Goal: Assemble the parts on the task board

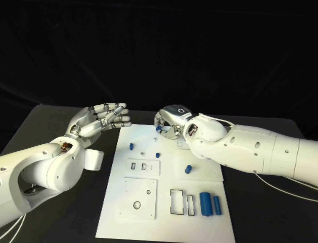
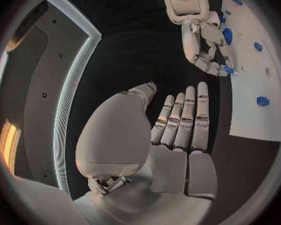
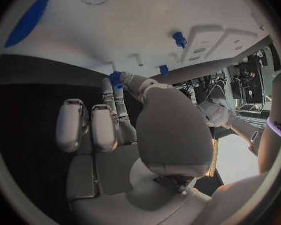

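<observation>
The white rectangular task board (image 1: pixel 166 202) lies in the middle of the black counter (image 1: pixel 64 121), its long side running away from the robot.

The right silver many-fingered hand (image 1: pixel 172 123) hangs over the far end of the board, its white arm reaching in across the board's right edge. In the right wrist view this hand (image 3: pixel 125 130) pinches a small blue part (image 3: pixel 115 79) between the thumb and the tips of two straight fingers, while its other fingers are curled in toward the palm. The left wrist view shows the same hand (image 2: pixel 206 50) with a bit of blue at its fingertips, close above the board (image 2: pixel 253 105).

The left silver many-fingered hand (image 1: pixel 100 119) is held up just beside the board's far left corner, off the board and over the counter. Its fingers are straight and lie side by side, palm open, holding nothing; the left wrist view shows it (image 2: pixel 172 135) the same way.

On the board lie more blue pieces: a small peg (image 1: pixel 132 146) near the left edge, a second small piece (image 1: pixel 157 153) just right of it, a short cylinder (image 1: pixel 188 168) near the middle, and two longer blue cylinders (image 1: pixel 211 203) side by side at the near right, beside a rectangular cut-out.
</observation>
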